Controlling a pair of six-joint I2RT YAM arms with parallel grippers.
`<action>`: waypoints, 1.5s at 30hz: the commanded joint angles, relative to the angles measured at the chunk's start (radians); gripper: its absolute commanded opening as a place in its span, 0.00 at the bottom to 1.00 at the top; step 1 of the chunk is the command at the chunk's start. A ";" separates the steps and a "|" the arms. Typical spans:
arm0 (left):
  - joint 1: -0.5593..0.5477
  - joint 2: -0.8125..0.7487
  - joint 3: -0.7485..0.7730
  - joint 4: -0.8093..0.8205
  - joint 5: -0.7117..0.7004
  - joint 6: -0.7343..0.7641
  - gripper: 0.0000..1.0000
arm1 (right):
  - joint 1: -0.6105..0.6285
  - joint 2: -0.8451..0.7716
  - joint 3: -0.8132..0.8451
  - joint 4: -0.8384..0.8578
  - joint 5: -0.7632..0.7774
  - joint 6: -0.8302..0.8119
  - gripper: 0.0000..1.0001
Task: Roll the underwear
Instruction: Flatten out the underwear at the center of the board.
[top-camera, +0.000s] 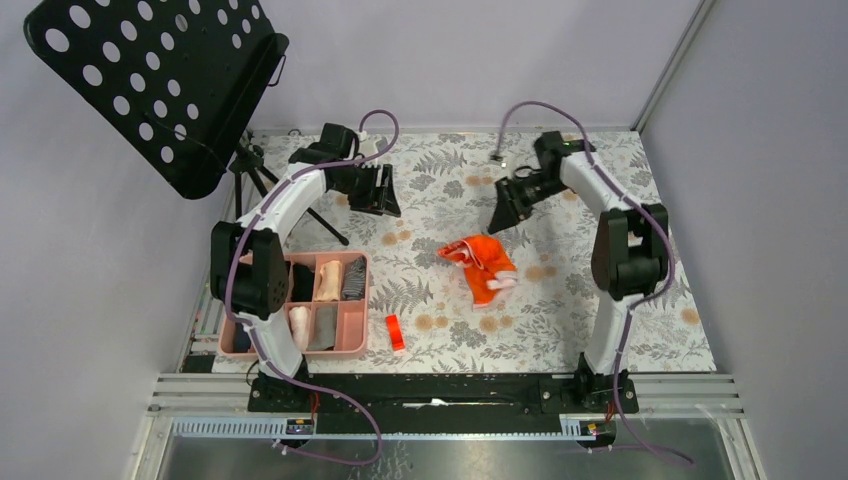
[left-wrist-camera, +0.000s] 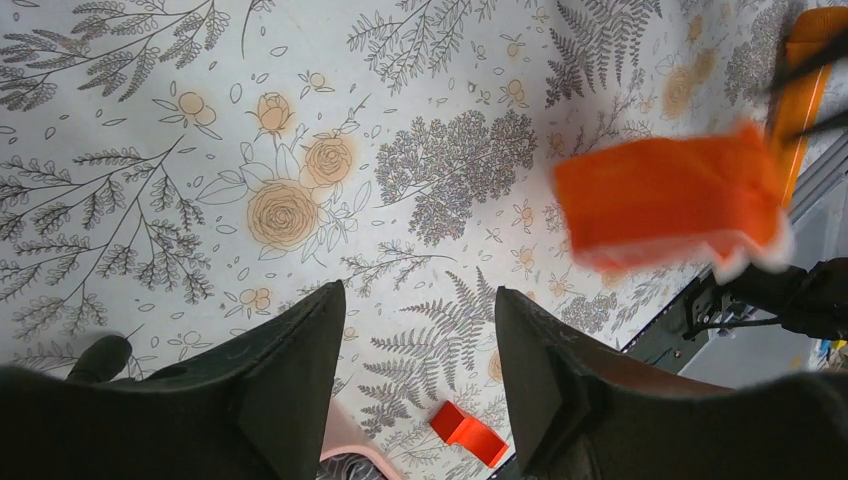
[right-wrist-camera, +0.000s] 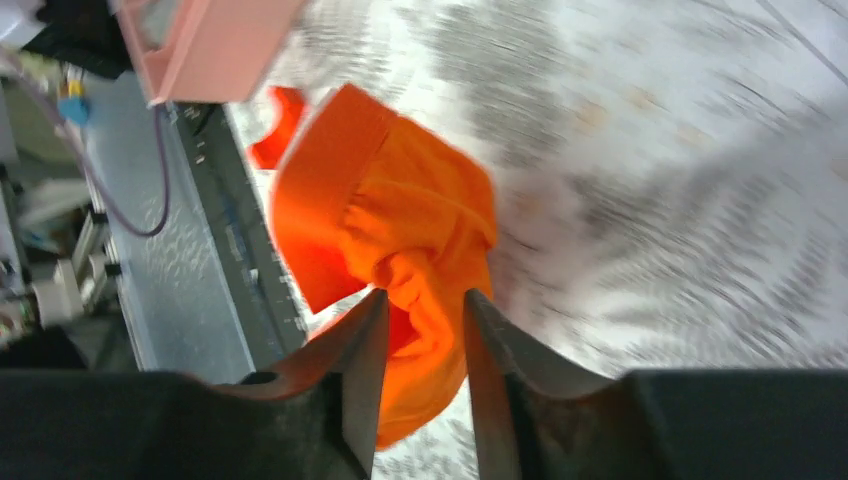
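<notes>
The bright orange underwear (top-camera: 481, 264) is crumpled in the air above the flowered table, near the middle. It also shows in the left wrist view (left-wrist-camera: 665, 200) and the right wrist view (right-wrist-camera: 400, 215). My right gripper (top-camera: 500, 218) hovers just behind it with its jaws apart; in the right wrist view (right-wrist-camera: 420, 300) the orange cloth shows through the gap, and that view is blurred. My left gripper (top-camera: 378, 192) is open and empty (left-wrist-camera: 418, 296) at the back left, well away from the cloth.
A pink divided tray (top-camera: 295, 352) at the front left holds several rolled garments, beige (top-camera: 328, 280), striped grey (top-camera: 353, 278) and dark. A small red block (top-camera: 395, 332) lies beside it. A black perforated music stand (top-camera: 160, 80) stands at the back left.
</notes>
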 joint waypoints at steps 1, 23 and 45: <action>0.000 0.015 0.038 0.032 0.052 0.008 0.60 | -0.153 0.160 0.031 0.004 0.063 0.108 0.46; -0.055 -0.037 -0.034 0.032 0.053 0.035 0.60 | -0.029 -0.038 -0.155 0.312 0.280 0.351 0.59; -0.120 -0.027 -0.018 0.020 0.002 0.058 0.61 | 0.012 0.118 -0.091 0.363 0.364 0.517 0.52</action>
